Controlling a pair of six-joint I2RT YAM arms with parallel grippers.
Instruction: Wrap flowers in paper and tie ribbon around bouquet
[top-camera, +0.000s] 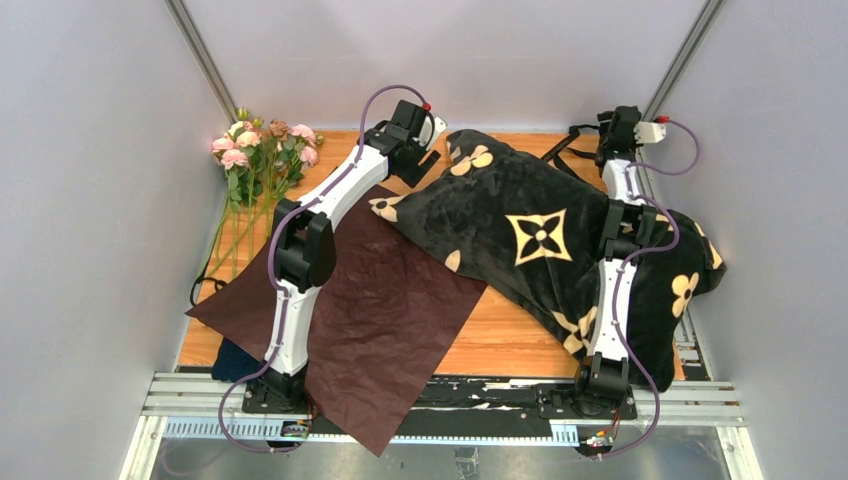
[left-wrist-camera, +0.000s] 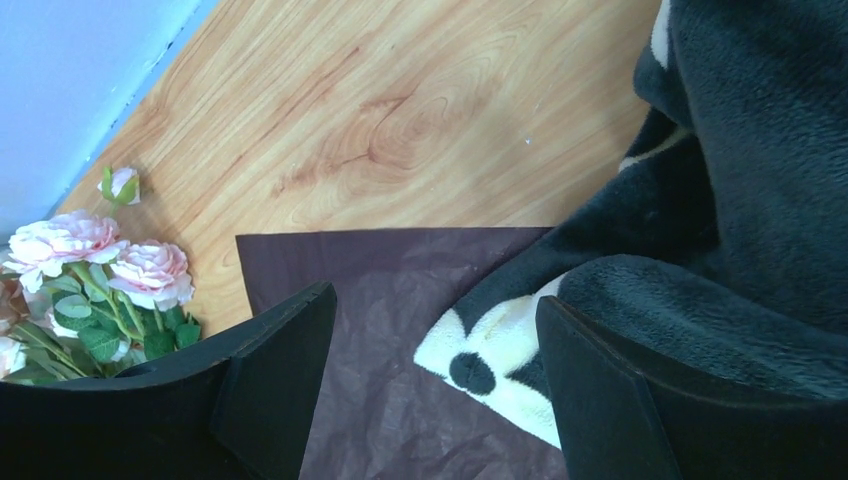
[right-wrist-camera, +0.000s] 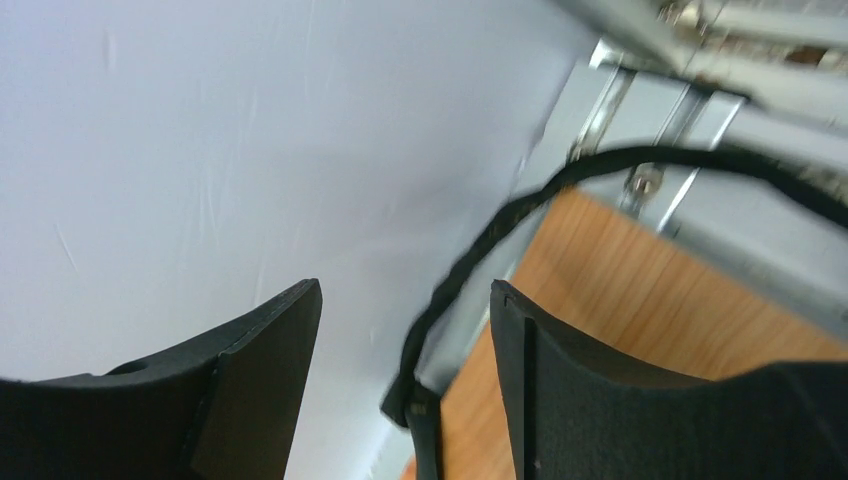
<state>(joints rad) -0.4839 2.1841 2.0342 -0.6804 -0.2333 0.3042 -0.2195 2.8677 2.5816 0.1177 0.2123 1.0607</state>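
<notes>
Evidently awaiting wrapping, flowers are laid beside the paper; the left gripper is held wide, empty, over its corner beneath the blanket, the right gripper partly open and closing, apparently by the ribbon.

Soft, even light from above leaves only faint shadows on the wooden table beside the black blanket, whose dark pile loses detail; the right wrist view is blurred.
</notes>
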